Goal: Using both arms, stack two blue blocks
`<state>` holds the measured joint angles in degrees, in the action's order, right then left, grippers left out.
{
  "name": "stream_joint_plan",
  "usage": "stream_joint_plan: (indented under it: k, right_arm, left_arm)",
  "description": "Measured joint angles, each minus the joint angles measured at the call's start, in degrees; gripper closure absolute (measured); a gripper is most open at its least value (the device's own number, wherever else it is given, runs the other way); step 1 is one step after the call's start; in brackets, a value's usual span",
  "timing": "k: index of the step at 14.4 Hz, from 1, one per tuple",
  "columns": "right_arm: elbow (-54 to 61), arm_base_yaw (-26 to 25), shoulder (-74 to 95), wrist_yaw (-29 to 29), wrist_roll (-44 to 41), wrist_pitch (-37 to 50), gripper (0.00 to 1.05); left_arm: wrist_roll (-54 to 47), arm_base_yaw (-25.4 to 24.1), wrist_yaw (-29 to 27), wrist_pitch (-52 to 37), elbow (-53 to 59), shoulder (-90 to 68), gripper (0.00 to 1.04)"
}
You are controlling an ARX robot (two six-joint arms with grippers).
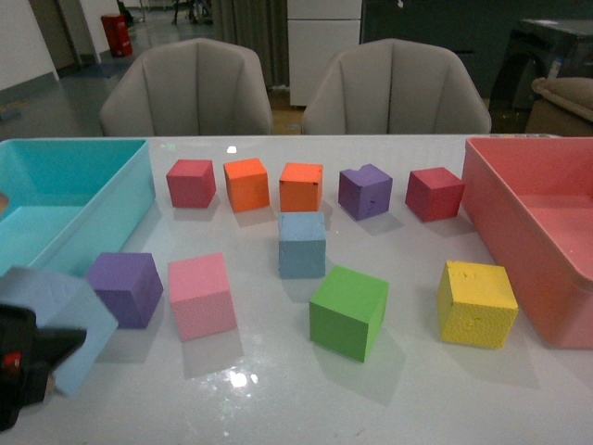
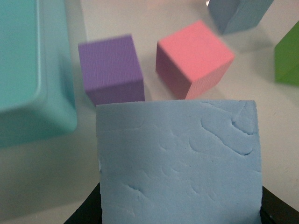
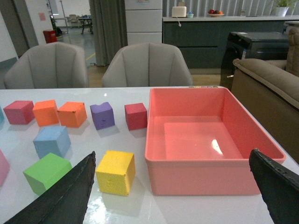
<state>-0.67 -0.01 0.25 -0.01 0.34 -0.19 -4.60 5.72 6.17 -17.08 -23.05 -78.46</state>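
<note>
Left fingers [image 1: 37, 350] clamped on one blue block [image 1: 56, 315] by the desk [image 1: 417, 394] edge at 8 o'clock. Other blue block [image 1: 302, 245] mid-desk, top clear, green cube [image 1: 348, 311] near at 5 o'clock. Right fingers [image 3: 65, 196] wide apart.

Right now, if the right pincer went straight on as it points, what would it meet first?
Most likely nothing on the desk: the open right pincer would pass over the pink plastic bin; the yellow foam cube sits off-line.
</note>
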Motion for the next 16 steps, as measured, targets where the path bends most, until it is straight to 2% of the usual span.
stream_joint_plan:
  k: [2,5,12,16]
  right_arm:
    - [0.0,0.0,0.0,0.0,0.0,0.0,0.06]
    - [0.0,0.0,0.0,0.0,0.0,0.0,0.06]
    - [0.0,0.0,0.0,0.0,0.0,0.0,0.06]
    - [0.0,0.0,0.0,0.0,0.0,0.0,0.06]
  left_arm:
    - [0.0,2.9,-0.2,2.0,-4.7,0.2,0.54]
    - [0.2,8.1,-2.6,3.7,-12.4,-7.6,0.54]
    - [0.7,21.3,-7.3,11.7,-37.9,-26.2,0.55]
    - [0.3,24.1,-9.0,17.2,-50.8,-35.3,0.55]
